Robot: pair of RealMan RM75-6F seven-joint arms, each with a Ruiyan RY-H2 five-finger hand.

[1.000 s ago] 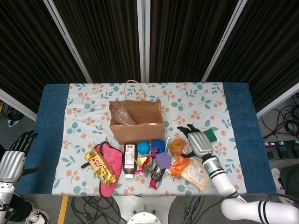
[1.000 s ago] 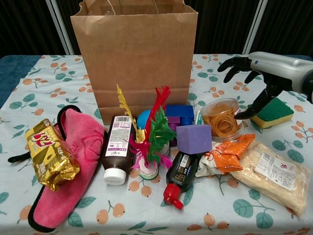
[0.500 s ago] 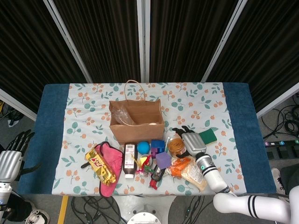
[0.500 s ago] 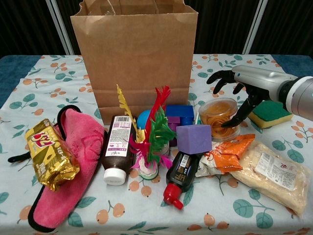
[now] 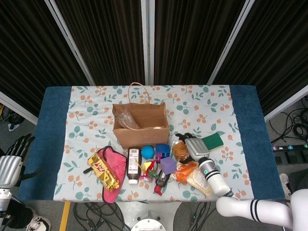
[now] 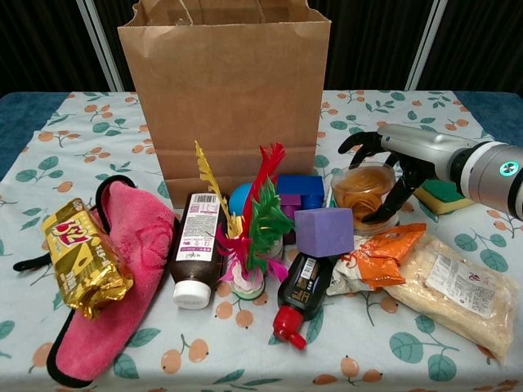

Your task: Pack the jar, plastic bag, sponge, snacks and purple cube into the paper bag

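My right robot hand (image 6: 391,167) is around the jar (image 6: 360,193), ready to take it.

My fingers (image 6: 357,140) curve over the jar top and my thumb stands at its front side, wide, not yet closed; I cannot tell if they touch. The jar stands on the surface at 4 o'clock from the bag (image 6: 225,88), just beside the cube (image 6: 324,232). I judge this is the jar step. Next I must close firmly, lift straight, then carry it over the bag mouth. My left robot hand (image 5: 10,163) hangs wide, off the surface.
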